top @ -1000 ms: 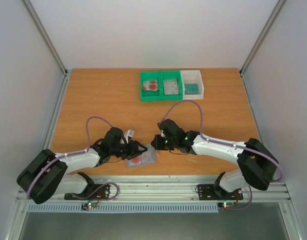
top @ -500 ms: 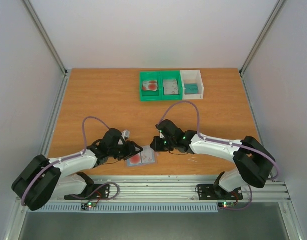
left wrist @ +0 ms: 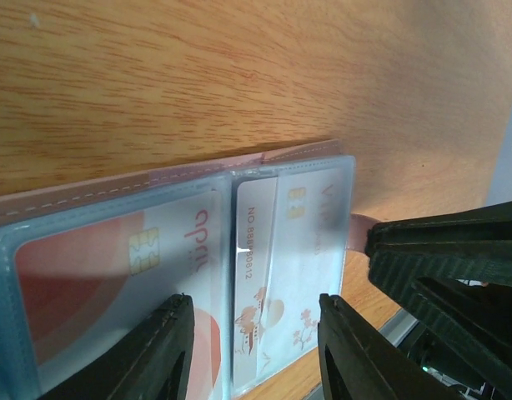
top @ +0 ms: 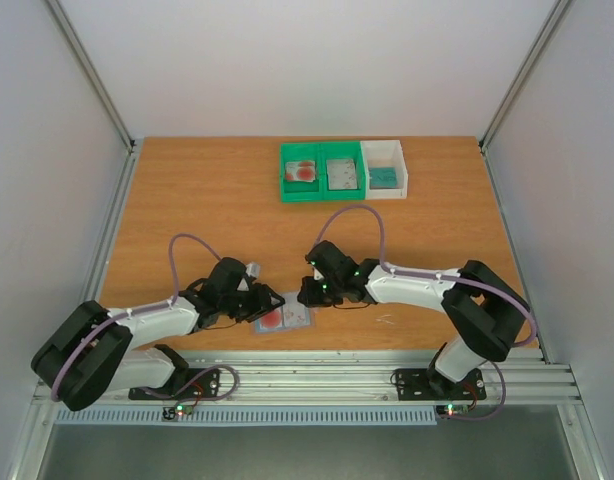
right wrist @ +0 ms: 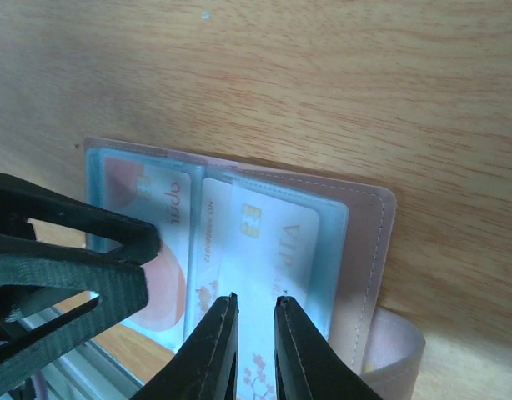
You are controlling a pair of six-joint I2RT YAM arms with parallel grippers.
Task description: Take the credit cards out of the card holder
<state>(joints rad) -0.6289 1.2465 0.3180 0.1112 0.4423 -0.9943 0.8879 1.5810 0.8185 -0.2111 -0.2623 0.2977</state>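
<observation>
Lying beneath right end effector (right wrist: 254, 304): card holder (right wrist: 366, 242).

the right gripper (top: 309, 291) has come down over the card holder (top: 284, 319), and its arm's elbow has swung inward.

Card holder (top: 284, 318) at near edge of table (top: 187, 200), between left claw (top: 275, 305) and right claw (top: 305, 294); trays (top: 342, 172) far behind.

The left end effector (left wrist: 252, 342), jaws apart, sits over the open card holder (left wrist: 139, 185).
</observation>
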